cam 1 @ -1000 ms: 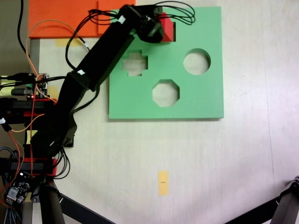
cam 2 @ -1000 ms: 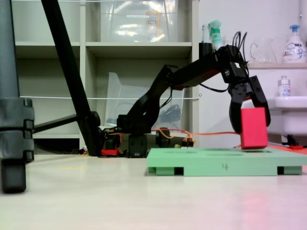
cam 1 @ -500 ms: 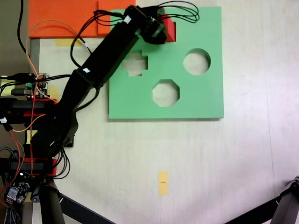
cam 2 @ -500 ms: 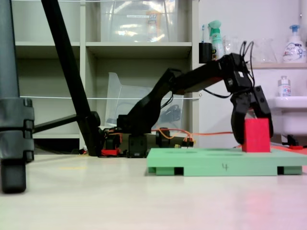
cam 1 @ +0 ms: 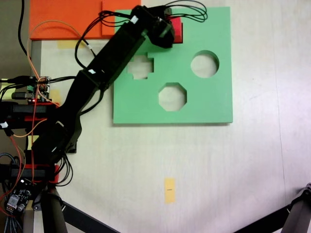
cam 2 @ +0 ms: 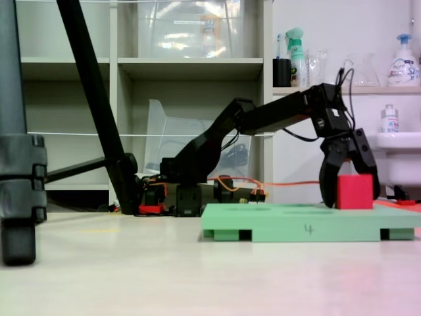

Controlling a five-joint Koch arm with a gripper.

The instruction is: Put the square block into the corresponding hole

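Note:
The square block [cam 1: 178,30] [cam 2: 355,192] is a red foam cube standing partly sunk into the green foam board [cam 1: 194,104] [cam 2: 296,227] near its far edge. The corresponding hole is hidden under the cube and the gripper. My gripper [cam 1: 170,30] [cam 2: 349,197] points down over the cube. Its dark fingers [cam 2: 327,187] stand at both sides of the cube, opening to release it. In a fixed view from above, the wrist covers most of the cube, leaving its right part showing.
The board also has a cross cutout [cam 1: 141,66], a round cutout [cam 1: 204,63] and an octagonal cutout [cam 1: 172,96]. Orange foam slabs [cam 1: 63,19] lie at the back left. A yellow tape mark [cam 1: 169,189] is on the table. A tripod leg [cam 2: 99,112] stands left.
The gripper has come down with the red cube. The cube hung with its base at the board's top surface a second ago; now its lower part sits inside the board.

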